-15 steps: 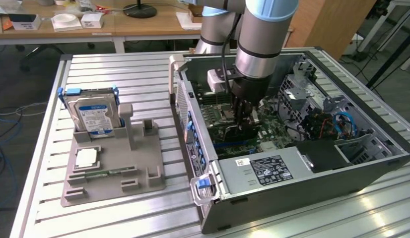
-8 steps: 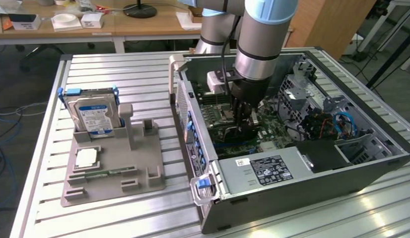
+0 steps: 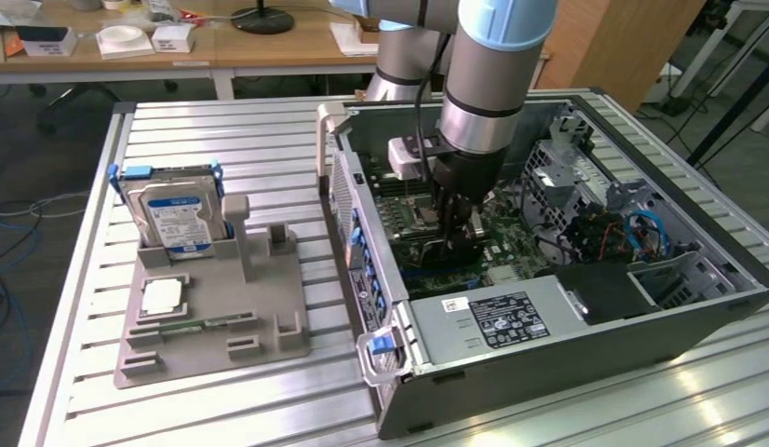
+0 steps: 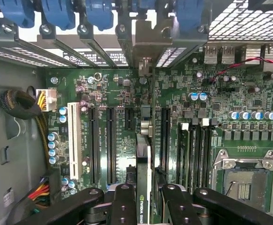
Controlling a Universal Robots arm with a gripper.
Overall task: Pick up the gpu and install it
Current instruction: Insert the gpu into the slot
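My gripper (image 3: 457, 231) is lowered inside the open computer case (image 3: 682, 312), over the motherboard (image 3: 422, 265). It is shut on the gpu (image 4: 144, 173), which appears edge-on in the wrist view between the two black fingers (image 4: 123, 206), with an NVIDIA label on its edge. The card's silver end bracket (image 4: 146, 44) reaches the rear slot openings beneath the blue latches (image 4: 99, 11). The card stands upright between two long black expansion slots (image 4: 110, 140). Whether its lower edge sits in a slot I cannot tell.
A white slot (image 4: 73, 140), memory slots (image 4: 193, 150) and the processor socket (image 4: 242, 183) flank the card. The power supply (image 3: 496, 317) fills the case's near end. Outside, a grey holder (image 3: 210, 321) carries a hard drive (image 3: 173, 219) and a green memory stick (image 3: 192, 326).
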